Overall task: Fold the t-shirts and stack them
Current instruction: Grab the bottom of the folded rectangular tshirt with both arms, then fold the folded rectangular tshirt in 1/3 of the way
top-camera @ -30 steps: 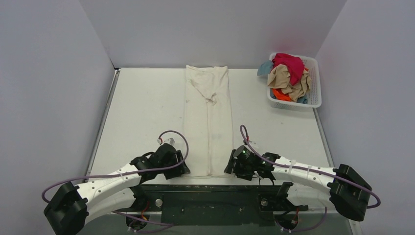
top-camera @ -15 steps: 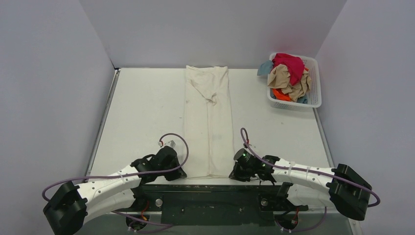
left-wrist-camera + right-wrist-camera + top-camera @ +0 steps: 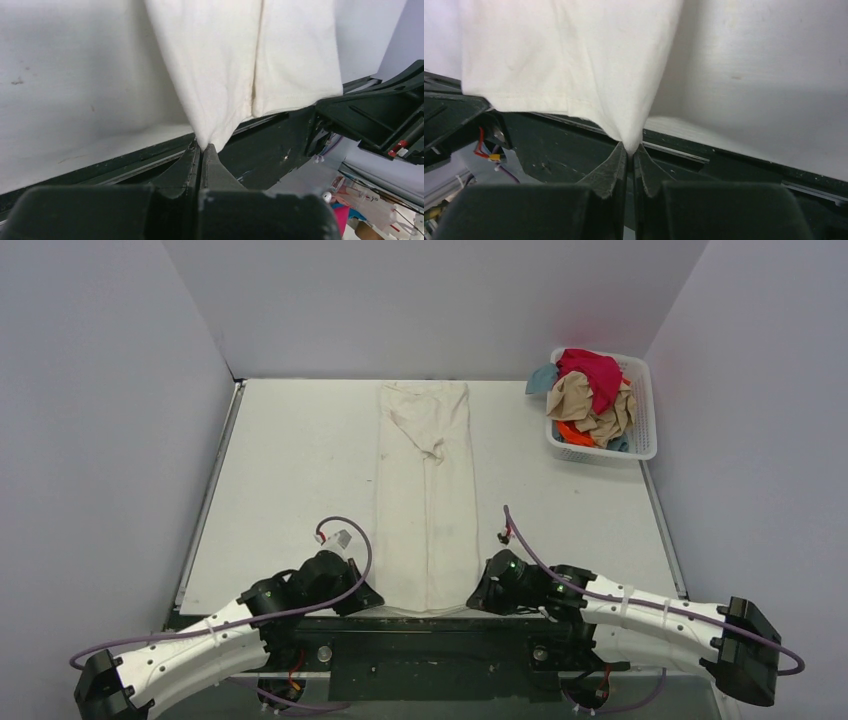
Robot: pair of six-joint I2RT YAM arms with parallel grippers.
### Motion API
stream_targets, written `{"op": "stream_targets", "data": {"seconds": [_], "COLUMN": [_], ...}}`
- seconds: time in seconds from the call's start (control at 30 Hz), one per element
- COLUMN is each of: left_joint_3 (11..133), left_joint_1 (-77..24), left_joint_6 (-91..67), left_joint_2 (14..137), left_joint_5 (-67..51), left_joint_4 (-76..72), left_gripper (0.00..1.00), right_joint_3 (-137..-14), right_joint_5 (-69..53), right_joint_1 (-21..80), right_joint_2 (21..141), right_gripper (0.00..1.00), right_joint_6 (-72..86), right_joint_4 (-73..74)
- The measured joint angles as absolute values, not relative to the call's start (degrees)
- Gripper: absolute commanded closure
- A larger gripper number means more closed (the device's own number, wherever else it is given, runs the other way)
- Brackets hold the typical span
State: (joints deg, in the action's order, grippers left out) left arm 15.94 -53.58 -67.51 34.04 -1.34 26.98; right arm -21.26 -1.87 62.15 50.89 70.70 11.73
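Observation:
A cream-white t-shirt [image 3: 425,490] lies folded into a long narrow strip down the middle of the table, its round neck toward the far wall. My left gripper [image 3: 377,597] is shut on the strip's near left corner [image 3: 212,135]. My right gripper [image 3: 477,597] is shut on the near right corner [image 3: 626,132]. In both wrist views the cloth rises in a point from the closed fingertips, pulled out over the table's near edge. Other t-shirts, magenta-red [image 3: 592,373], tan [image 3: 588,400], orange and pale blue, are heaped in the basket.
The white slatted basket [image 3: 643,420] stands at the far right corner by the right wall. A black rail [image 3: 430,625] with the arm bases runs along the near table edge. Walls close the left, far and right sides.
Both grippers have shut on the near corners of the cream-white t-shirt and drawn back toward the near edge; the strip's far end has slid slightly nearer.

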Motion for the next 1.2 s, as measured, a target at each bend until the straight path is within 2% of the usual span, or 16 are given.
{"op": "stream_targets", "data": {"seconds": [0.13, 0.43, 0.7, 1.2], "left_joint_3": [18.1, 32.1, 46.4, 60.8], "left_joint_1": [-52.3, -34.3, -25.9, -19.6], "left_joint_6": [-66.8, -58.0, -51.2, -47.1], "left_joint_2": [36.8, 59.3, 77.0, 97.3], "left_joint_5": [0.1, -4.7, -8.8, -14.1], "left_joint_4": [23.7, 13.4, 9.0, 5.7], "left_gripper": [1.0, 1.0, 1.0, 1.0], "right_joint_3": [-27.0, -42.9, -55.0, -68.4], "right_joint_5": [-0.4, 0.2, 0.6, -4.6], "right_joint_1": [58.5, 45.8, 37.0, 27.7], "right_joint_2": [52.7, 65.7, 79.0, 95.7], "right_gripper": [1.0, 1.0, 1.0, 1.0], "right_joint_6": [67.3, 55.2, 48.6, 41.9], "right_joint_4": [13.2, 14.4, 13.2, 11.4]}}
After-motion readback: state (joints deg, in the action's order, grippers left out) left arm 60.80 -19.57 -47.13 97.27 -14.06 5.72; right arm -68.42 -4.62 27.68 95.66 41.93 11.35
